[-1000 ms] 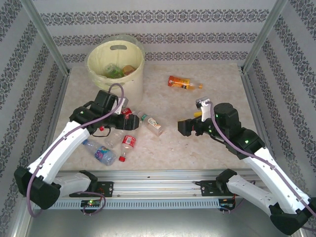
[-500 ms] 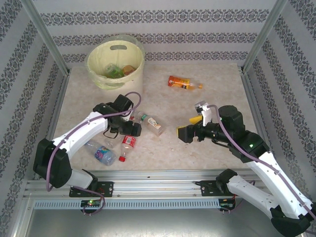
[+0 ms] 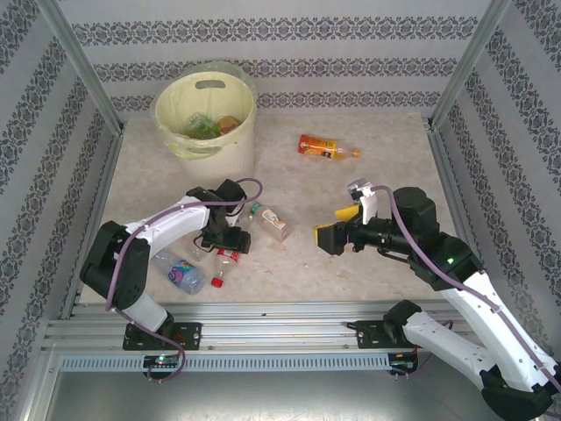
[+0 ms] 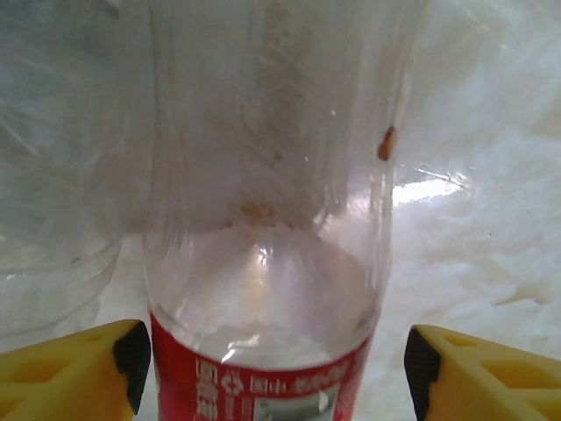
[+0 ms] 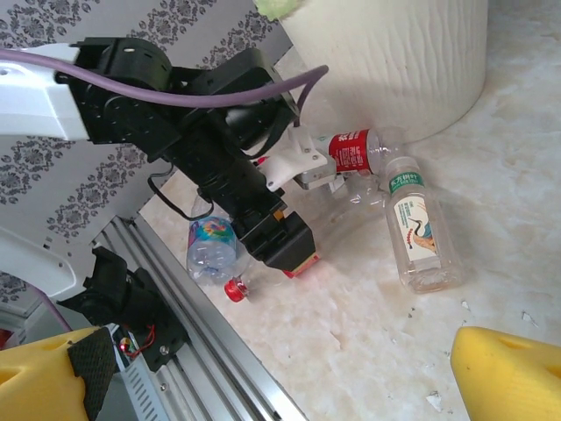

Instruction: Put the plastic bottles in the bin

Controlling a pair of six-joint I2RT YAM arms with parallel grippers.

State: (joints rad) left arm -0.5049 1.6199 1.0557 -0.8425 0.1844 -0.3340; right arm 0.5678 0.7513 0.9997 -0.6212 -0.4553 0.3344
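Note:
My left gripper [image 4: 276,373] is down over a clear bottle with a red label [image 4: 259,386] lying on the table. Its yellow fingers [image 4: 74,368] straddle the bottle. The left pad is at the label and a small gap shows on the right, so the jaws stand open. From above, this gripper [image 3: 230,241] covers the bottle [image 3: 227,258], whose red cap [image 5: 234,289] points at the rail. My right gripper [image 3: 336,226] hovers open and empty at mid-table. The pale-yellow bin [image 3: 226,149] stands at the back left with bottles [image 3: 203,129] inside.
More bottles lie about: a blue-label one [image 3: 180,274] by the front rail, a green-cap one [image 3: 269,220], another red-label one [image 5: 355,151] near the bin, and an orange one [image 3: 326,146] at the back. Metal posts and patterned walls enclose the table.
The left arm has swung toward the front and dropped onto the red-label bottle, its jaws narrowing around it. The right gripper has drifted slightly and stays open.

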